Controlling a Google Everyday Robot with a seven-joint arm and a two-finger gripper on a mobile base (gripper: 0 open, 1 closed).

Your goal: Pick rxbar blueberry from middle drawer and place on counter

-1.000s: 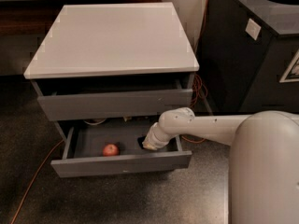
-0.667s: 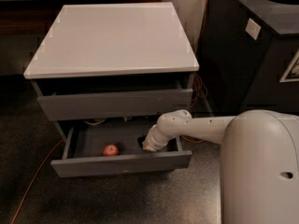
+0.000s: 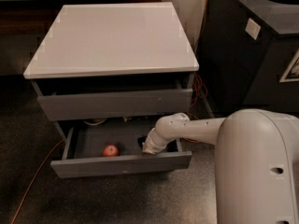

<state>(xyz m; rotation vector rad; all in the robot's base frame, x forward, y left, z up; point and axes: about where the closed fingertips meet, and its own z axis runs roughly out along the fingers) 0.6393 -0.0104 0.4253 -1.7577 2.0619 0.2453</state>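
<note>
The middle drawer (image 3: 121, 163) is pulled out below the grey cabinet's top drawer (image 3: 114, 104). My gripper (image 3: 143, 143) reaches down into the drawer's right part, with its tip low behind the drawer front and the white wrist above it. The rxbar blueberry does not show; only a small dark shape sits at the gripper's tip, and I cannot tell what it is. The counter (image 3: 112, 36), the glossy white top slab, lies bare above the drawers.
A red apple (image 3: 110, 150) lies in the drawer left of the gripper. A black bin (image 3: 261, 41) with a round hole stands on the right. An orange cable (image 3: 32, 181) runs over the dark floor. My white arm (image 3: 252, 162) fills the lower right.
The gripper stays in the right part of the drawer. My arm's bulk has shifted slightly left and closer in view. The apple has not moved.
</note>
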